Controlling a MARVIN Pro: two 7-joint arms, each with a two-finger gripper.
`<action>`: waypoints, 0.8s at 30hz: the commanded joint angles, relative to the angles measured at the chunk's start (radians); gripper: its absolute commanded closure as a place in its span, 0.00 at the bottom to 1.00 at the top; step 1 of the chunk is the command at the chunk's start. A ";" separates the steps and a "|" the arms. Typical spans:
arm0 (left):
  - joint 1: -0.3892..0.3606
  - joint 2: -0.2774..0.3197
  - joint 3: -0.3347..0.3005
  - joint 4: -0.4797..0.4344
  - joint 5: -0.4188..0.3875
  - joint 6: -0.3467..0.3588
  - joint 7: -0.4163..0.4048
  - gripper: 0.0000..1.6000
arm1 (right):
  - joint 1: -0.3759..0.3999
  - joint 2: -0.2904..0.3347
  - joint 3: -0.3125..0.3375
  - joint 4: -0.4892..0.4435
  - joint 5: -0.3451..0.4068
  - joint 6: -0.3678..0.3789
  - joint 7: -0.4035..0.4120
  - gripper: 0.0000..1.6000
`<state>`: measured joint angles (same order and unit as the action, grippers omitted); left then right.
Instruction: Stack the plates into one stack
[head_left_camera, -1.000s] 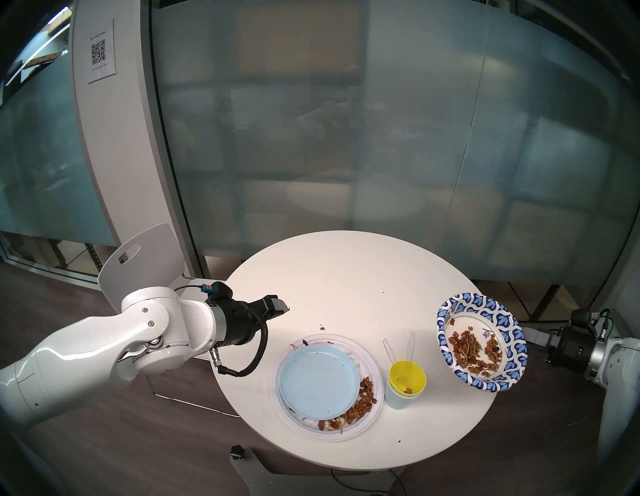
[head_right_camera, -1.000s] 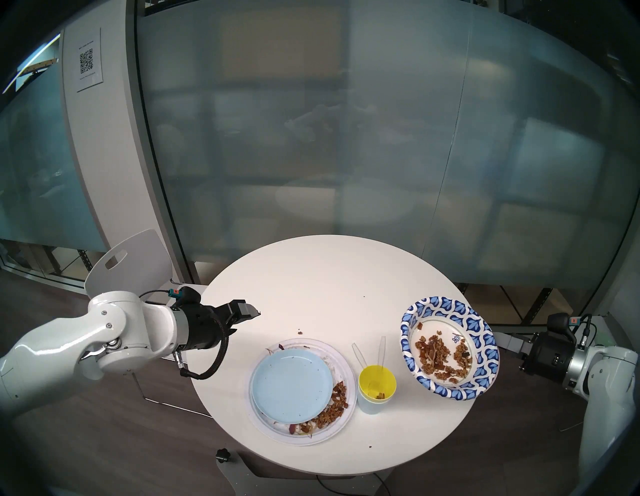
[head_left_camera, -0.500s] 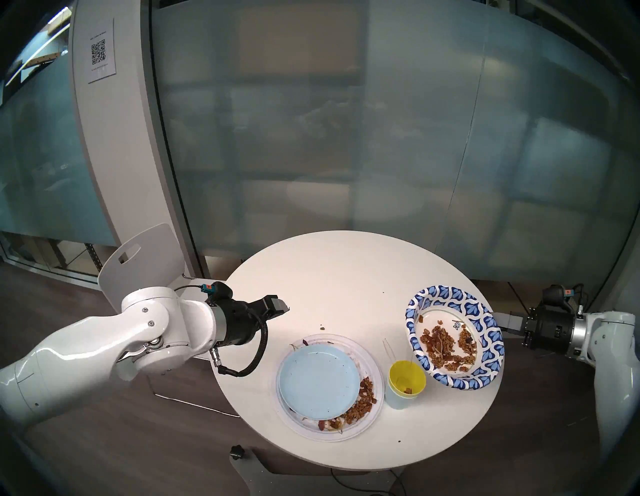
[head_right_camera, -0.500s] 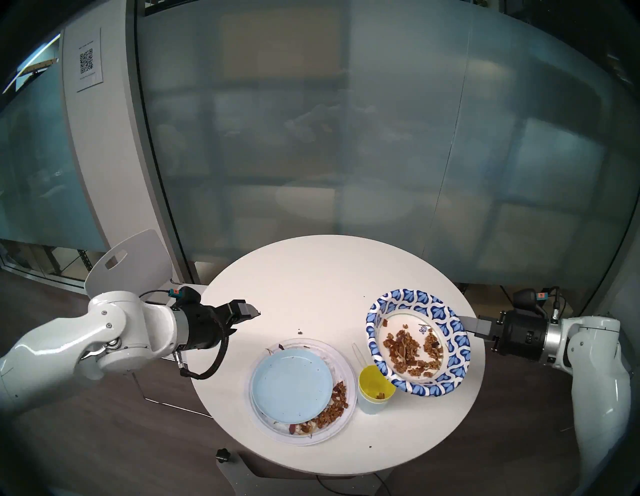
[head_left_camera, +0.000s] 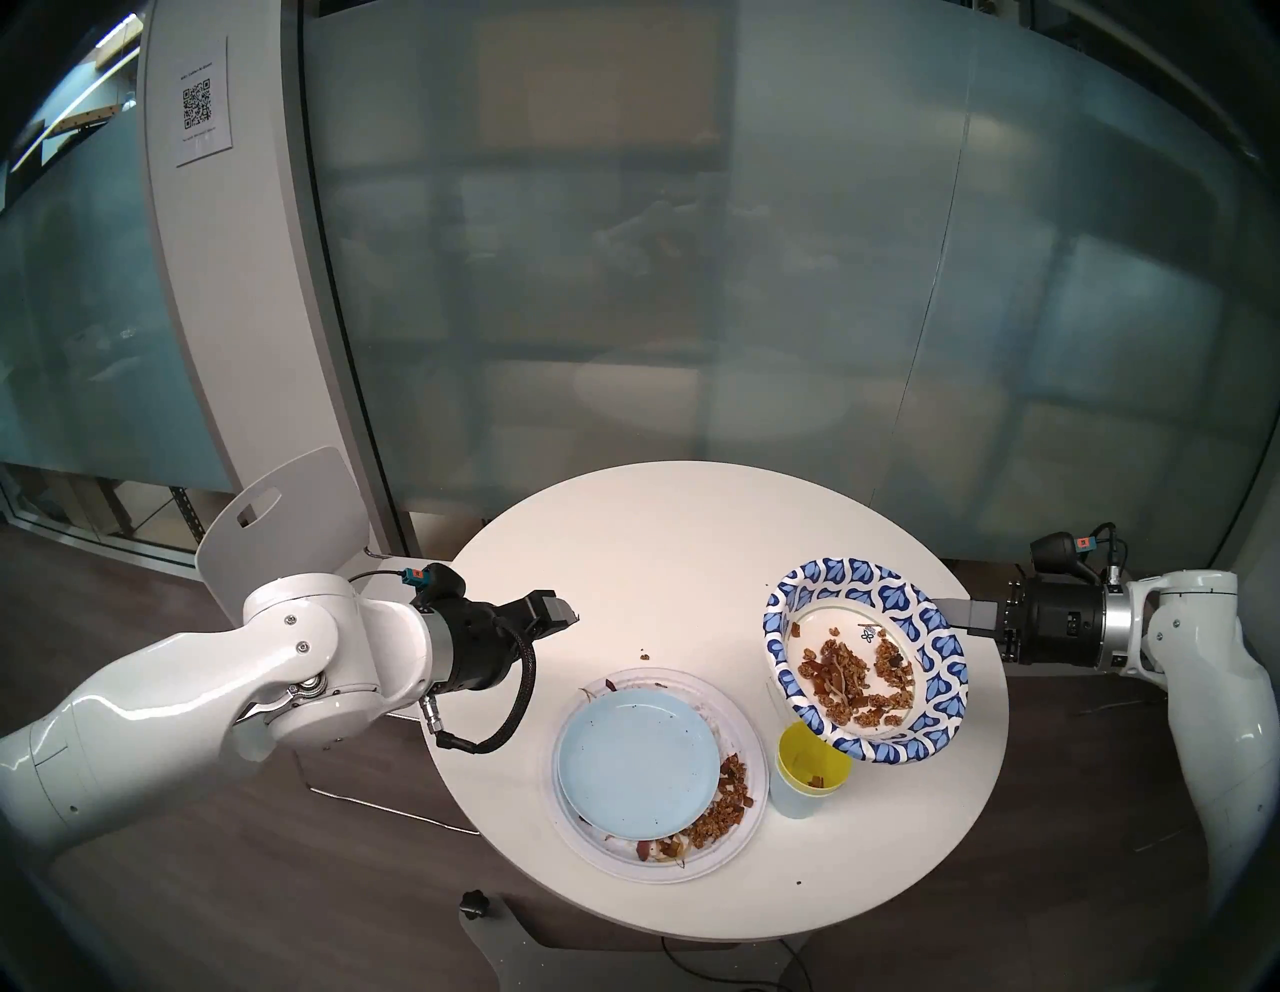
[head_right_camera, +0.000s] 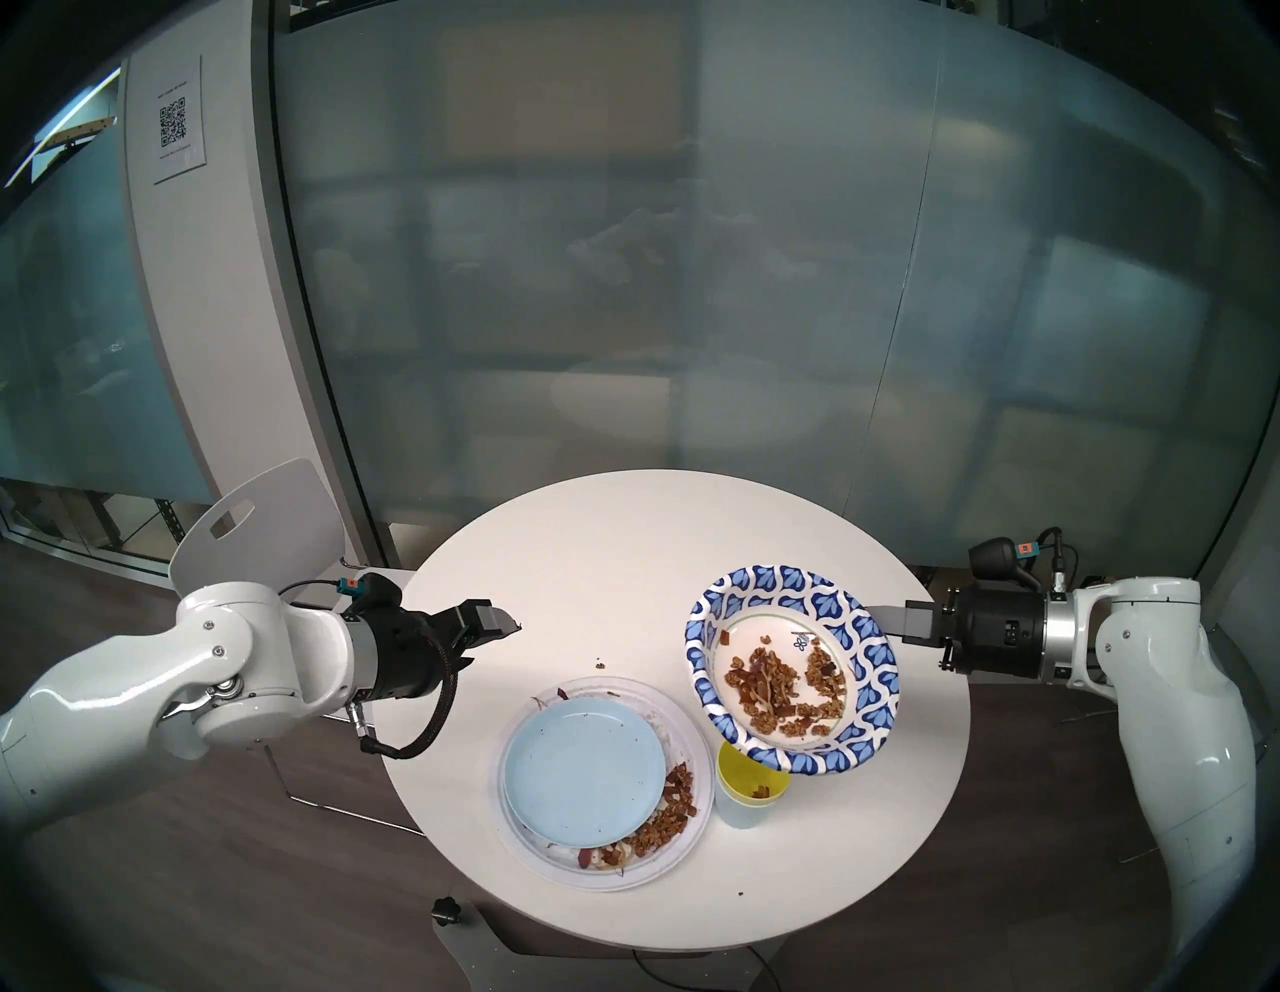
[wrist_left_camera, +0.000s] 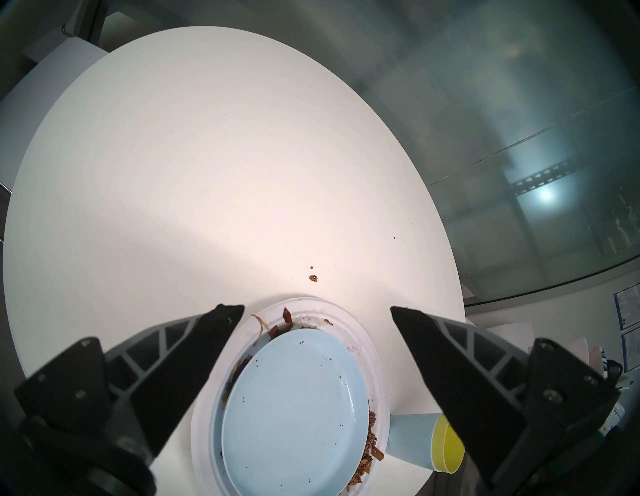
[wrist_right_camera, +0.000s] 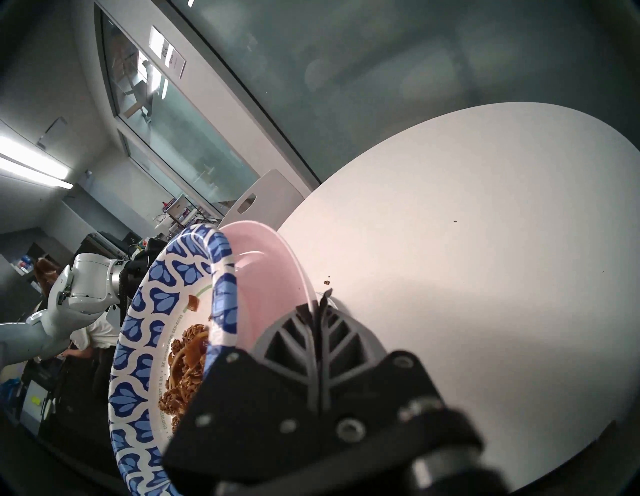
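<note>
The right gripper (wrist_right_camera: 317, 306) has its jaws pinched nearly together on the thin edge of the pale pink plate (wrist_right_camera: 273, 277), and the patterned paper plate (head_left_camera: 866, 658) rides nested on top of it, so both are carried by one rim at about 3 o'clock on the plates. They hang in the air over the round table (head_left_camera: 692, 540), tilted down toward 9 o'clock, with their low edge above the yellow cup (head_left_camera: 807, 758) that sits inside the light blue cup (head_left_camera: 793, 796).

The paper plate looks light and soft and would probably flex if gripped alone; the pink plate beneath appears stiff and smooth, so it gives the support but may slip in a narrow pinch. The loose brown food scraps (head_left_camera: 855, 682) can slide toward the low side, so I judge the pair wants levelling before it travels on.

At 9 o'clock of the cups lies the stack so far: the light blue plate (head_left_camera: 637, 762) resting off-centre on the large white plate (head_left_camera: 744, 720), with more crumbs (head_left_camera: 724, 807) at its 4 o'clock side. Setting down there calls for a slow, flat release.

The left gripper (wrist_left_camera: 317, 315) hovers near the table's 9 o'clock edge, jaws spread wide and holding nothing.
</note>
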<state>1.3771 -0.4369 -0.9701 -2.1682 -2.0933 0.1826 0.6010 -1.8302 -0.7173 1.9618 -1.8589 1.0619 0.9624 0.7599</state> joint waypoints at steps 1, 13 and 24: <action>-0.010 0.001 -0.009 -0.009 0.001 0.000 -0.005 0.00 | 0.108 0.080 -0.053 0.010 0.077 -0.002 -0.033 1.00; -0.011 0.001 -0.006 -0.008 0.001 -0.001 -0.004 0.00 | 0.223 0.094 -0.162 0.071 0.126 -0.054 -0.136 1.00; -0.013 0.001 -0.003 -0.007 0.000 -0.002 -0.003 0.00 | 0.330 0.053 -0.265 0.123 0.139 -0.096 -0.221 1.00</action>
<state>1.3738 -0.4363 -0.9645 -2.1677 -2.0944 0.1809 0.6011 -1.6026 -0.6407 1.7276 -1.7445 1.1783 0.9006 0.5681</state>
